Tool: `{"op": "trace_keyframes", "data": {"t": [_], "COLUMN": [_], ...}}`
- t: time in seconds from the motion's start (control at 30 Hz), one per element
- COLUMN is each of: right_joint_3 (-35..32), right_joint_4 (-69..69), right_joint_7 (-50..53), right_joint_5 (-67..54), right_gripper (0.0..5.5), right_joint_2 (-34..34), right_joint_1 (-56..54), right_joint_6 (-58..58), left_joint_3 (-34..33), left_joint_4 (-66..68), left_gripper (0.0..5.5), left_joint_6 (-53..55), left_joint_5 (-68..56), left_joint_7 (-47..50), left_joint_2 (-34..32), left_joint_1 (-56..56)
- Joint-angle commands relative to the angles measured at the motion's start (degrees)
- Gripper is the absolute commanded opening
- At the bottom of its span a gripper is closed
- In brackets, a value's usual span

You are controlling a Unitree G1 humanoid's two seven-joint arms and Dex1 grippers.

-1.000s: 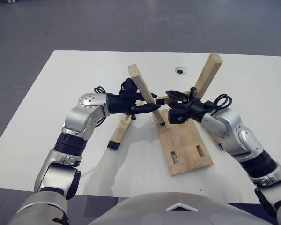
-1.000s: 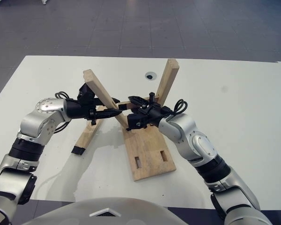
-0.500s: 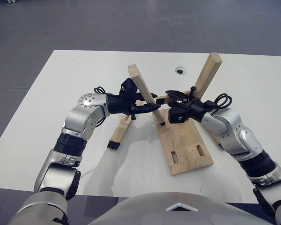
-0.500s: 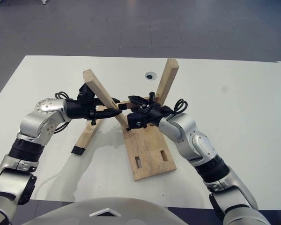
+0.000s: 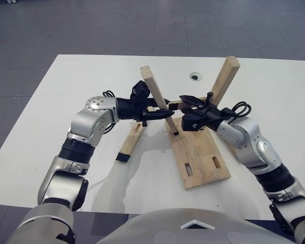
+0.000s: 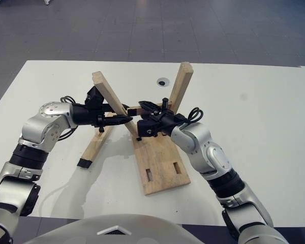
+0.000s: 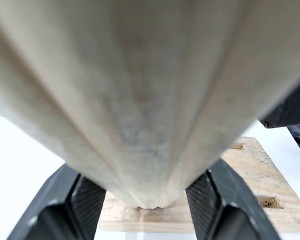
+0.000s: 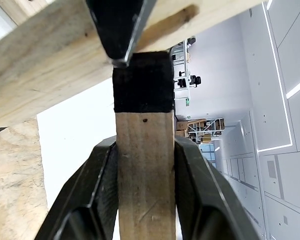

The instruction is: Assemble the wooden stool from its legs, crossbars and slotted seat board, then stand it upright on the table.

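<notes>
The wooden stool is lying partly assembled around the middle of the white table [image 5: 274,101]. We are seeing its slotted seat board [image 5: 203,152] resting flat there, running from the centre toward the near edge. Two rectangular slots [image 5: 189,170] near the board's near end are showing as open cut-outs. A third slot [image 5: 177,133] at the far end is sitting right where the foot of a leaning leg [image 5: 151,87] is meeting the board, but we cannot tell whether the leg is actually seated inside it. The left gripper [image 5: 165,115] is clamping that leaning leg partway along its length, and in the left wrist view its two fingers [image 7: 85,205] are pressing against either side of the wood. The right gripper [image 5: 185,109] is facing it from the opposite side, closed on a capped bar [image 8: 142,145], a wooden piece with a black end cap. Its fingers are hugging both faces of the bar, and the capped end is sitting right against the leaning leg. Behind the right gripper a second leg [image 5: 226,77] is tilting up and away to the right, its lower end hidden by the arm. Left of the board, a third leg [image 5: 131,141] with a black foot is lying on the table, angled up toward the leaning leg. A small dark grommet [image 5: 195,76] is sitting in the tabletop beyond the pieces.
</notes>
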State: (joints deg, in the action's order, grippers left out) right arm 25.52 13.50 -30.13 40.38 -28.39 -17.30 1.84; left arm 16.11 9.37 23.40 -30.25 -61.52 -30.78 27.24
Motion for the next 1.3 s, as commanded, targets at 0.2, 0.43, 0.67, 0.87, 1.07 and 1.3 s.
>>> {"op": "trace_keyframes", "data": {"t": [0.2, 0.43, 0.67, 0.87, 1.07, 1.3], "right_joint_3": [-3.2, -3.2, -3.3, -3.3, -3.2, -3.2], "right_joint_4": [1.2, 1.1, 0.6, 0.5, 1.3, 1.4], "right_joint_7": [2.2, 1.9, 2.1, 2.1, 2.2, 2.5], "right_joint_5": [-0.1, -0.2, -0.1, 0.1, -0.7, -2.2], "right_gripper": [1.34, 1.34, 1.34, 1.34, 1.34, 1.34], "right_joint_2": [0.4, 0.5, 0.7, 1.1, 1.2, 1.5], "right_joint_1": [-0.5, 0.0, 0.1, 0.2, 0.8, 2.3], "right_joint_6": [0.3, 1.0, 0.9, 0.6, 1.9, 3.4], "left_joint_3": [4.7, 4.6, 6.7, 8.5, 9.7, 11.6], "left_joint_4": [5.2, 7.1, 8.2, 7.2, 9.4, 11.1], "left_gripper": [2.06, 2.06, 2.06, 2.06, 2.06, 2.06], "left_joint_6": [5.7, 5.8, 5.5, 5.3, 5.9, 4.9], "left_joint_5": [7.7, 7.9, 9.3, 10.0, 10.9, 11.8], "left_joint_7": [2.0, 2.1, 0.9, 0.9, 0.5, 0.4], "left_joint_2": [-2.1, -1.9, -1.9, -2.2, -2.4, -2.6], "left_joint_1": [-5.2, -4.6, -3.0, -2.8, -2.0, -0.8]}}
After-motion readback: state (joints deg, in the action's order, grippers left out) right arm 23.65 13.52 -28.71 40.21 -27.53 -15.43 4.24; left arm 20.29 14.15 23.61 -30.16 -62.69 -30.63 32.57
